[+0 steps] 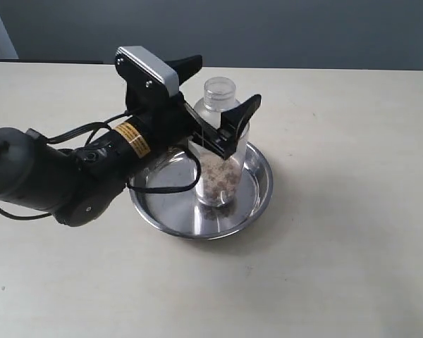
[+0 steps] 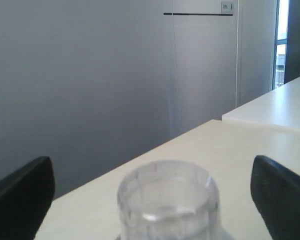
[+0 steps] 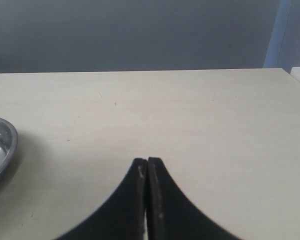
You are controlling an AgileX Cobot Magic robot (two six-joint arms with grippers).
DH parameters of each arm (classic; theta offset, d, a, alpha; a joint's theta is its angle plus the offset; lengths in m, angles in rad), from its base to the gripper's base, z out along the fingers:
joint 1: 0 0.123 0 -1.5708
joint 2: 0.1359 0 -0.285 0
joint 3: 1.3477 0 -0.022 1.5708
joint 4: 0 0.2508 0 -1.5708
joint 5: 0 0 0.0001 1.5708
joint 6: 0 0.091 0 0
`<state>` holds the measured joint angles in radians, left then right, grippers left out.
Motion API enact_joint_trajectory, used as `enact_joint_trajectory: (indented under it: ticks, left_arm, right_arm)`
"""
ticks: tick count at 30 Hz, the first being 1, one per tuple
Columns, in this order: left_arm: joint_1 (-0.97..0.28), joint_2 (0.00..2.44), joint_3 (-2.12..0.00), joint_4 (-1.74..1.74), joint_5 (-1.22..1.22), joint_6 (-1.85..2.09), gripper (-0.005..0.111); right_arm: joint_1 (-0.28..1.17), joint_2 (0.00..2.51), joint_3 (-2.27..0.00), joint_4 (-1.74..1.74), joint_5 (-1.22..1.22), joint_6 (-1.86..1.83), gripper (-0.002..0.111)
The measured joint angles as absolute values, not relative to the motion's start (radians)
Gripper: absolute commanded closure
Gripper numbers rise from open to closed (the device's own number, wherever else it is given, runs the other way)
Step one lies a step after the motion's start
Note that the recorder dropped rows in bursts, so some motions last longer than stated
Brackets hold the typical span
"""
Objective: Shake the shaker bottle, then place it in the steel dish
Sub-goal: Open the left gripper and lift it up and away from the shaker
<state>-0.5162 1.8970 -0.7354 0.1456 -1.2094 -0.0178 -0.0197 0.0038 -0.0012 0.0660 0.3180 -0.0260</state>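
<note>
Granules of brown colour fill the lower part of the shaker bottle (image 1: pixel 218 176), which stands upright inside the steel dish (image 1: pixel 170 205), a little toward the dish's far right side. The dish rests on the pale bench (image 1: pixel 338 267), and its shiny bottom mirrors the bottle.

The left claw (image 1: pixel 225 81) reaches in from the left of the exterior view and is placed around the upper part of the bottle. Its two black fingers are wide apart: one finger (image 1: pixel 189 65) is behind the bottle, and the other (image 1: pixel 238 118) is in front of the clear wall. In the left wrist view the round clear cap (image 2: pixel 167 197) sits in the middle between the fingers, with open space on both sides, so the fingers do not press the cap. I cannot tell if the front finger touches the bottle lower down.

The right claw (image 3: pixel 147 167) has its fingers pressed together with nothing between them. It is over the bare bench, and the rim of the dish is well apart from it.
</note>
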Motion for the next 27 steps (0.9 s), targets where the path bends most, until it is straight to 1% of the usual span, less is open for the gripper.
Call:
enact_joint_trajectory:
  ticks: [4, 5, 7, 10, 12, 13, 16, 17, 23, 27]
  left_arm:
    - [-0.512, 1.837, -0.735, 0.146, -1.206, 0.014, 0.002]
    - [-0.512, 1.817, -0.735, 0.146, -1.2, 0.018, 0.004]
    - [-0.512, 1.787, -0.735, 0.137, -1.182, 0.024, 0.011]
    - [-0.512, 1.739, -0.735, 0.123, -1.146, 0.026, 0.035]
    - [-0.512, 1.706, -0.735, 0.118, -1.113, 0.026, 0.058]
    - [-0.512, 1.685, -0.735, 0.109, -1.089, 0.026, 0.068]
    - [-0.512, 1.62, -0.735, 0.088, -0.993, 0.009, 0.104]
    - [-0.512, 1.596, -0.735, 0.084, -0.965, 0.007, 0.106]
    - [-0.512, 1.469, -0.735, 0.011, -0.762, 0.055, 0.106]
    - [-0.512, 1.395, -0.735, -0.289, -0.631, 0.164, 0.106]
  right_arm:
    - [-0.02, 0.004, -0.001, 0.066, 0.318, -0.026, 0.109]
    - [-0.02, 0.004, -0.001, 0.066, 0.318, -0.026, 0.109]
    - [-0.02, 0.004, -0.001, 0.066, 0.318, -0.026, 0.109]
    - [-0.02, 0.004, -0.001, 0.066, 0.318, -0.026, 0.109]
    - [-0.02, 0.004, -0.001, 0.066, 0.318, -0.026, 0.109]
    - [-0.02, 0.004, -0.001, 0.066, 0.318, -0.026, 0.109]
    - [-0.02, 0.004, -0.001, 0.066, 0.318, -0.026, 0.109]
    - [-0.02, 0.004, -0.001, 0.066, 0.318, -0.026, 0.109]
    - [-0.02, 0.004, -0.001, 0.066, 0.318, -0.026, 0.109]
    - [-0.02, 0.004, -0.001, 0.066, 0.318, -0.026, 0.109]
